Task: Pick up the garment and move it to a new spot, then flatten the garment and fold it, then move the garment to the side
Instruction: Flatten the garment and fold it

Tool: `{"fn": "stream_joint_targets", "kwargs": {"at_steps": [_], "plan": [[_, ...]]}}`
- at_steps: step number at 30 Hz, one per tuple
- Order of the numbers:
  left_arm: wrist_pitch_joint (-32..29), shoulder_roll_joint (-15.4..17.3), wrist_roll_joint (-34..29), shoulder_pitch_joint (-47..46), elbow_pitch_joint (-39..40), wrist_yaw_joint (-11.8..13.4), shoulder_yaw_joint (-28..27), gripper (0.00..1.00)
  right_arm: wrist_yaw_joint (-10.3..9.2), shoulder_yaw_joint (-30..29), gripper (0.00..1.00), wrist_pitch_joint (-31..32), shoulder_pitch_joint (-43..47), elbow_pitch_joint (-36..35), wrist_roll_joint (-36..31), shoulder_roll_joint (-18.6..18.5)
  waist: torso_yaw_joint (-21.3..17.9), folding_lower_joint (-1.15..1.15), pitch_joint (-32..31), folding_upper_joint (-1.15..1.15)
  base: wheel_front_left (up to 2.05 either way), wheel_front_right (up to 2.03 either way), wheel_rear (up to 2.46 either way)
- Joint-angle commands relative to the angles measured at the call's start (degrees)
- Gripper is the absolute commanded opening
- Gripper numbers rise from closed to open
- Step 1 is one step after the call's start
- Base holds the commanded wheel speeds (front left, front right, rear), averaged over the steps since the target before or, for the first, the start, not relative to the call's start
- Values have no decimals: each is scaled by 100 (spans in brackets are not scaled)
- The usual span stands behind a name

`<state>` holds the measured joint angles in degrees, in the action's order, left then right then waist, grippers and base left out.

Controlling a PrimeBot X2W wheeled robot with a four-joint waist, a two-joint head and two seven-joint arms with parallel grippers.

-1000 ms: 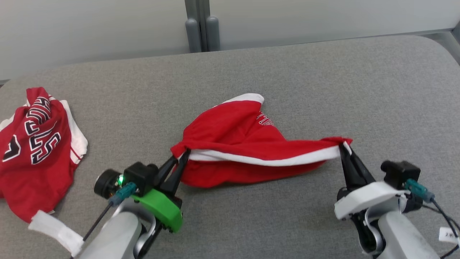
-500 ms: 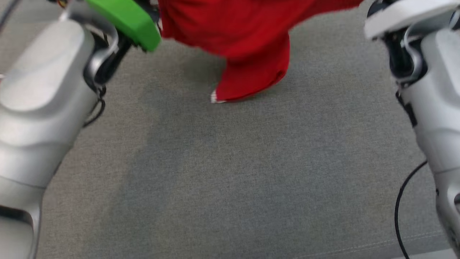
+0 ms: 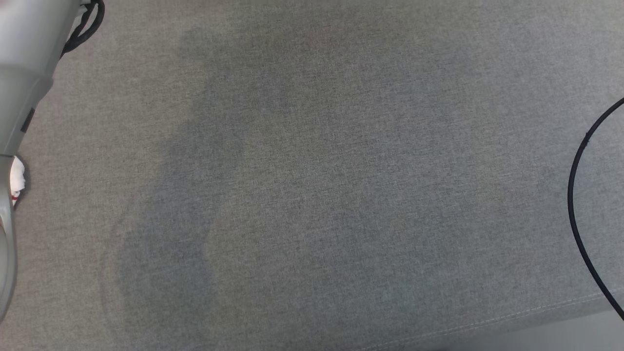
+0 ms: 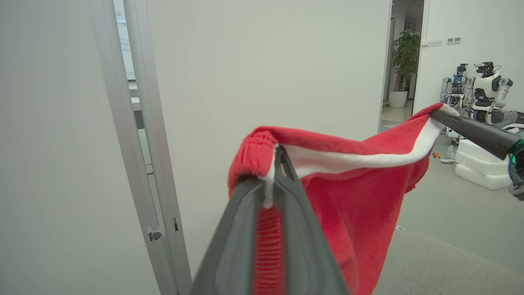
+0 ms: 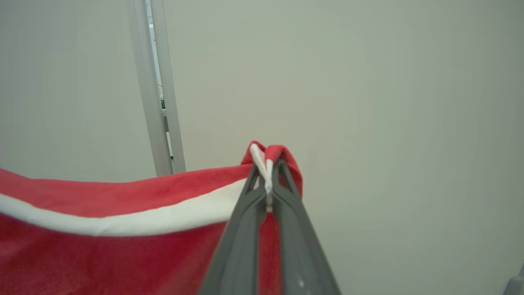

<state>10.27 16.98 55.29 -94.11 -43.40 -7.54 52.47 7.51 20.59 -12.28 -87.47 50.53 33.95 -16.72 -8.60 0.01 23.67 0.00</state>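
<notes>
The garment [image 4: 352, 196] is red with a white band and hangs in the air, stretched between both grippers. In the left wrist view my left gripper [image 4: 275, 159] is shut on its ribbed red corner. The right gripper [image 4: 437, 115] pinches the far corner at the right of that view. In the right wrist view the right gripper [image 5: 268, 168] is shut on a red and white corner, and the garment [image 5: 123, 205] runs off to the left. The grey table [image 3: 312, 195] lies below in the head view, with my pale left forearm [image 3: 19, 73] at its left edge.
A black cable [image 3: 577, 195] curves along the right of the head view. A small white and red scrap [image 3: 17, 178] peeks out by the left forearm. The table's front seam [image 3: 487, 321] runs along the bottom. Beyond the garment are a pale wall, a metal post [image 4: 135, 123] and other robots [image 4: 487, 94].
The head camera has tilted down, so garment and grippers left its top edge. Both grippers kept their hold and raised the garment off the table.
</notes>
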Motion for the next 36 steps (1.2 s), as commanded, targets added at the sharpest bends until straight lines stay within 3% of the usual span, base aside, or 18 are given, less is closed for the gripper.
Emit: {"fn": "stream_joint_targets", "kwargs": {"at_steps": [1, 9, 16, 22, 29, 36], "plan": [[45, 10, 130, -115, -79, 13, 77, 0, -4, 88, 0, -40, -99, 126, 58, -7, -39, -1, 105, 0, 0, 0, 0], [302, 119, 566, 131, -322, 13, 553, 0, -4, 468, 0, -199, 153, 474, 452, 59, -68, -1, 392, 0, 0, 0, 0], [495, 386, 776, 1266, 132, 13, 837, 0, -4, 743, 0, -290, 1314, -45, 763, 15, -119, -1, 79, 0, 0, 0, 0], [492, 541, 196, 2943, 1083, 58, 119, 0, -6, 560, 0, -292, 3137, -1079, 830, -287, -26, -1, -352, 0, 0, 0, 0], [495, 594, -574, 5130, 2243, 502, -753, 0, -7, 164, 0, -293, 5143, -2119, 877, -424, 82, -1, -634, 0, 0, 0, 0], [493, 395, -1242, 6844, 2775, 561, -872, 0, -6, -19, 0, -294, 6600, -2656, 749, -356, 151, -1, -1031, 0, 0, 0, 0]]}}
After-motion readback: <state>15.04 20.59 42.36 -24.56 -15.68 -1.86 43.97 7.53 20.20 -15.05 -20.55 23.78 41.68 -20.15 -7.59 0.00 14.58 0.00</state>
